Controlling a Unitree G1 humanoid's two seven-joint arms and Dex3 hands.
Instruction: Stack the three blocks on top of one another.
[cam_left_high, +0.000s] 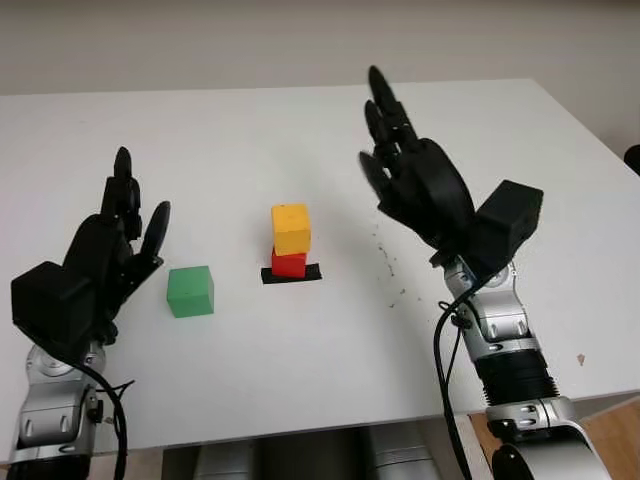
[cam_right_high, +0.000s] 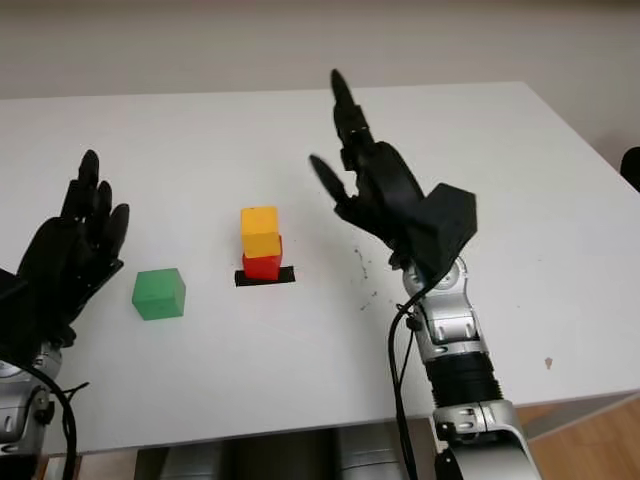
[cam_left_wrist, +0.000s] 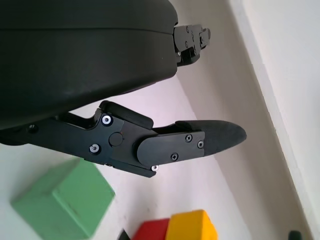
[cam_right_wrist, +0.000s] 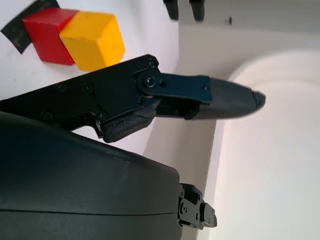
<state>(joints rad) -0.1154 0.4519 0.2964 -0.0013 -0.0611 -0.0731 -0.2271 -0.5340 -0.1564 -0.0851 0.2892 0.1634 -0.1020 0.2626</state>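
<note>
the yellow block (cam_left_high: 291, 228) sits on the red block (cam_left_high: 288, 263), which stands on a black patch (cam_left_high: 292, 273), perhaps tape, on the white worktop (cam_left_high: 250, 130). the green block (cam_left_high: 190, 291) stands alone just left. the left robot hand (cam_left_high: 115, 245) and the right robot hand (cam_left_high: 410, 175) are released, flanking the blocks.

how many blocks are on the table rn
3: the yellow block sits on the red block, which is on a black mark mid-table; the green block stands alone to their left.
</note>
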